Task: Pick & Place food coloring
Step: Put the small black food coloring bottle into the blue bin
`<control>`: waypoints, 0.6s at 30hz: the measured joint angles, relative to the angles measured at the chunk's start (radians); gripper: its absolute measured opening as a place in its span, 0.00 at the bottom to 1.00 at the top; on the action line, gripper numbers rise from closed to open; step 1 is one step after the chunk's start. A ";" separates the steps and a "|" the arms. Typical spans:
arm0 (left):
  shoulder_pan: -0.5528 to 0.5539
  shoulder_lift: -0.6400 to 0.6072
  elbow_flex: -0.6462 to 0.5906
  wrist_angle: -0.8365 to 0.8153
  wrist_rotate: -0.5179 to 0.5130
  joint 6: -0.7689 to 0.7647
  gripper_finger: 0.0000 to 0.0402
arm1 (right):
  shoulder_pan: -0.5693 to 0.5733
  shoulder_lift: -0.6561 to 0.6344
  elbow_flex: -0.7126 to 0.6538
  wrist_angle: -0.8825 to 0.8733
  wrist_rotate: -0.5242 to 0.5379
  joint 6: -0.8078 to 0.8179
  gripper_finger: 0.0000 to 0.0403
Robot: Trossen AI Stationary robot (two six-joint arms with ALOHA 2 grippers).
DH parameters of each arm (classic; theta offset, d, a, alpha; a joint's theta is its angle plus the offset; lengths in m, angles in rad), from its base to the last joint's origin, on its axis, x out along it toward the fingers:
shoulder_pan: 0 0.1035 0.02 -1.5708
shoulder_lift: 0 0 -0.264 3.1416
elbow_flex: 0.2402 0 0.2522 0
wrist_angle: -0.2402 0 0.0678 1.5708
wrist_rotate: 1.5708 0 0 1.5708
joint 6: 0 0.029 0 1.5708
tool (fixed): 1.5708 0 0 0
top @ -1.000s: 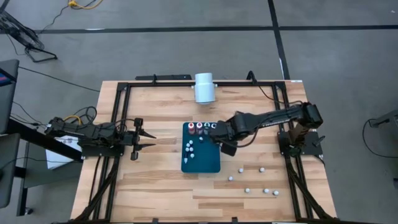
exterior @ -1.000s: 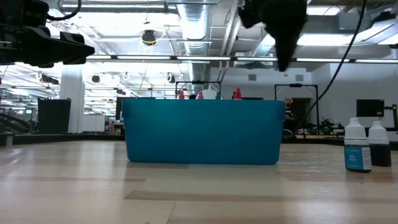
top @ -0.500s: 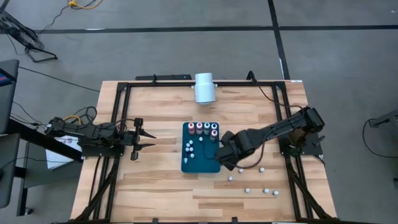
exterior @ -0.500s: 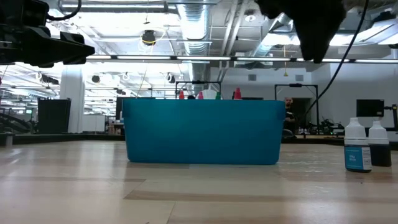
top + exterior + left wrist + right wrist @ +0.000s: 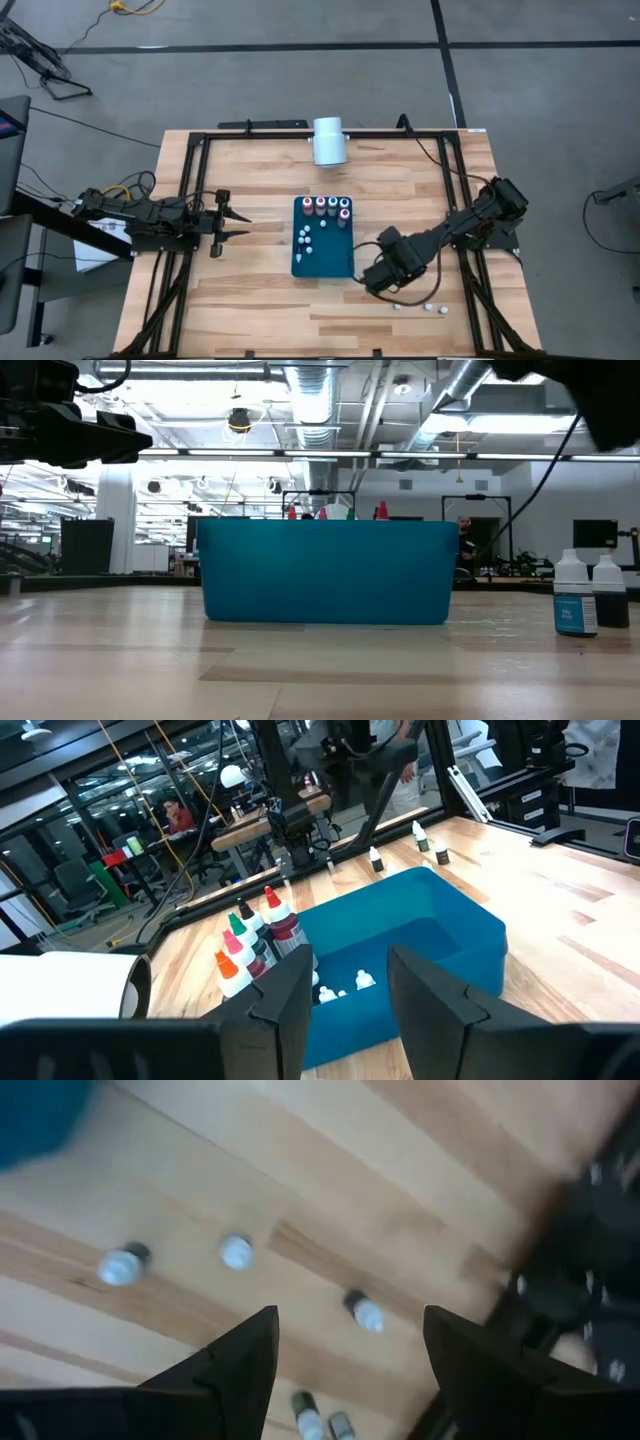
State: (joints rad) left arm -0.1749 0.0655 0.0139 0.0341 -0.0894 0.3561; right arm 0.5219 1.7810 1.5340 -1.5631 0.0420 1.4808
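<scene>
The food coloring bottles are partly in the teal box (image 5: 323,240): a row of taller bottles (image 5: 331,207) stands at its far end and small whitish ones (image 5: 307,240) lie inside. Other bottles stand loose on the table at the near right (image 5: 428,307), also seen in the right wrist view (image 5: 363,1311) and the low view (image 5: 573,595). My right gripper (image 5: 383,278) hangs open above the table just right of the box, pointing down over the loose bottles (image 5: 236,1251) and touching none. My left gripper (image 5: 226,222) waits open at the left, level, facing the box (image 5: 400,950).
A large white cylinder (image 5: 328,140) lies at the table's far edge. Black frame rails (image 5: 190,200) run along the left, right and far sides. Bare wood lies between my left gripper and the box and along the near edge.
My right gripper has swung from above the box's far right corner toward the table's near edge, ending over the loose bottles right of the box. Its wrist has rolled on the way. The bottles and the box have stayed where they were.
</scene>
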 joint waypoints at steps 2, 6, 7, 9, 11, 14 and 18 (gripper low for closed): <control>0.000 0.000 0.000 0.000 0.000 -0.001 0.31 | 0.018 -0.016 -0.035 0.007 -0.030 0.065 0.59; 0.000 0.000 0.000 0.000 0.000 0.000 0.31 | 0.046 -0.061 -0.121 0.052 -0.077 0.162 0.59; 0.000 0.000 0.000 0.000 0.000 -0.001 0.31 | 0.050 -0.071 -0.147 0.081 -0.090 0.176 0.59; 0.000 0.000 0.000 0.000 0.000 -0.001 0.31 | 0.057 -0.093 -0.198 0.137 -0.108 0.196 0.59; 0.000 0.000 0.000 0.000 0.000 0.000 0.31 | 0.061 -0.115 -0.249 0.184 -0.117 0.204 0.59; 0.000 0.000 0.000 0.000 0.000 -0.001 0.31 | 0.067 -0.144 -0.325 0.220 -0.123 0.223 0.59; 0.000 0.000 0.000 0.000 0.000 -0.001 0.31 | 0.067 -0.191 -0.422 0.305 -0.130 0.224 0.59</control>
State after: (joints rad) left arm -0.1749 0.0658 0.0139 0.0341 -0.0891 0.3550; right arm 0.5892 1.5899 1.1124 -1.2578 -0.0879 1.7046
